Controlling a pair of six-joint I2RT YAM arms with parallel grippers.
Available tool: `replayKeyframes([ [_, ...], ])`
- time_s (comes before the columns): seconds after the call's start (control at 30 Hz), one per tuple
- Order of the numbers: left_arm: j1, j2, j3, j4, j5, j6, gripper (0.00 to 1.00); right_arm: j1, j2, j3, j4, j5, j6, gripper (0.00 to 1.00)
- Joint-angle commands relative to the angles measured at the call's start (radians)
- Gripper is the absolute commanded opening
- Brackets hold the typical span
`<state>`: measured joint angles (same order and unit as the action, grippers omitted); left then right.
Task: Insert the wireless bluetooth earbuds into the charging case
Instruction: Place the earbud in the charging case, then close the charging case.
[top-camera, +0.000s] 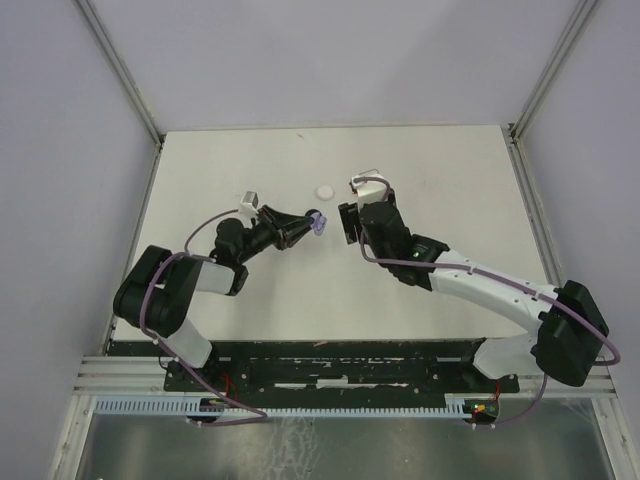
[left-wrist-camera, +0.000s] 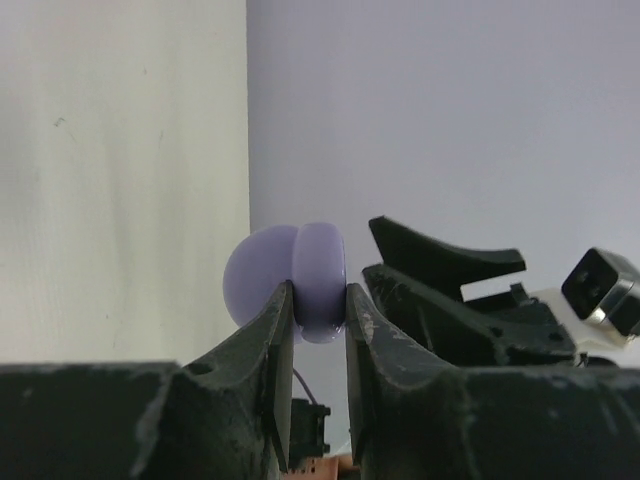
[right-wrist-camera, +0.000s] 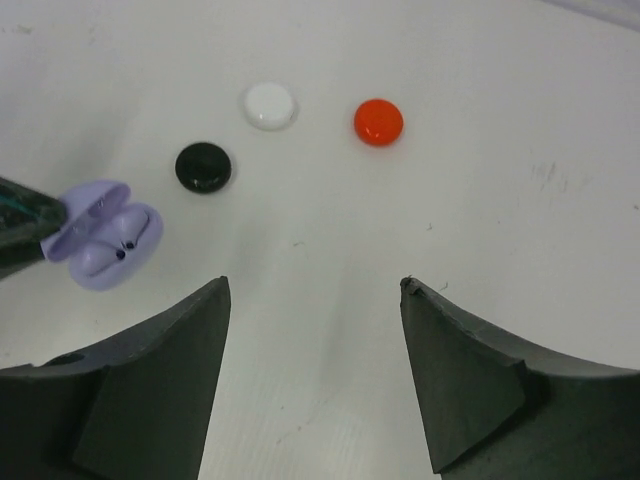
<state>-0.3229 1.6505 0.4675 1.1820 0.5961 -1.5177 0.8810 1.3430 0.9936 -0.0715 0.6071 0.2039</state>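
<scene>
Top view, case: the small lavender hard-plastic clamshell charging case (top-camera: 318, 222) hangs above the pale table (top-camera: 450, 170), clamped at the tip of the left gripper (top-camera: 308, 225).
Top view, left arm: folded low, forearm reaching right, so the case sticks out sideways.
Top view, right arm: stretched in from the right; the right gripper (top-camera: 347, 222) is just beside the case, apart from it.
Top view, disc: a white round disc (top-camera: 323, 190) lies on the table just beyond the case.

Left wrist view, grip: both fingers (left-wrist-camera: 275, 335) press the case's (left-wrist-camera: 300, 280) open lid from either side, the rest of the case sticking out to the left.
Left wrist view, handling: likely light and stiff, with a smooth rounded shell that could squirt out of a shallow pinch. A hold low across the flat flanks looks safest.

Right wrist view, tool: the right gripper (right-wrist-camera: 315, 300) has its jaws spread wide with nothing between them, above the table.
Right wrist view, case: lid swung open, to the left of the jaws.
Right wrist view, earbuds: two tiny glossy lavender earbuds (right-wrist-camera: 118, 240) lie in the wells of the open case (right-wrist-camera: 75, 215), apparently seated.
Right wrist view, earbud handling: probably very light, hard and slippery, best taken across the stem rather than the bulb.
Right wrist view, discs: a black round disc (right-wrist-camera: 203, 167), the white round disc (right-wrist-camera: 270, 106) and a red round disc (right-wrist-camera: 378, 121) lie beyond the case, well apart from it.
</scene>
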Motion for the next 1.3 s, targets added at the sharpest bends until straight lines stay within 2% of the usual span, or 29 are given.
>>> replayKeyframes([
  [0.0,-0.007,-0.058,-0.033,-0.047,-0.177,-0.033,0.03,0.001,-0.008,-0.127,0.206,-0.135,-0.051,0.82],
  [0.07,-0.025,-0.076,-0.032,-0.074,-0.25,-0.076,0.03,0.004,-0.008,-0.284,0.477,-0.191,-0.105,0.99],
  [0.13,-0.053,-0.096,-0.033,-0.114,-0.308,-0.111,0.03,0.004,0.026,-0.327,0.639,-0.226,-0.147,1.0],
  [0.27,-0.106,-0.128,-0.033,-0.168,-0.434,-0.176,0.03,0.025,0.122,-0.29,0.643,-0.224,-0.185,1.0],
  [0.53,-0.16,-0.144,-0.022,-0.244,-0.498,-0.271,0.03,0.052,0.267,-0.333,1.0,-0.261,-0.202,1.0],
  [0.8,-0.172,-0.166,-0.041,-0.246,-0.494,-0.274,0.03,0.06,0.362,-0.273,1.006,-0.166,-0.207,1.0],
  [1.0,-0.174,-0.161,-0.051,-0.233,-0.448,-0.269,0.03,0.06,0.398,-0.302,1.138,-0.089,-0.244,1.0],
  [1.27,-0.174,-0.151,-0.093,-0.185,-0.428,-0.281,0.03,0.059,0.403,-0.307,1.169,0.001,-0.296,1.0],
])
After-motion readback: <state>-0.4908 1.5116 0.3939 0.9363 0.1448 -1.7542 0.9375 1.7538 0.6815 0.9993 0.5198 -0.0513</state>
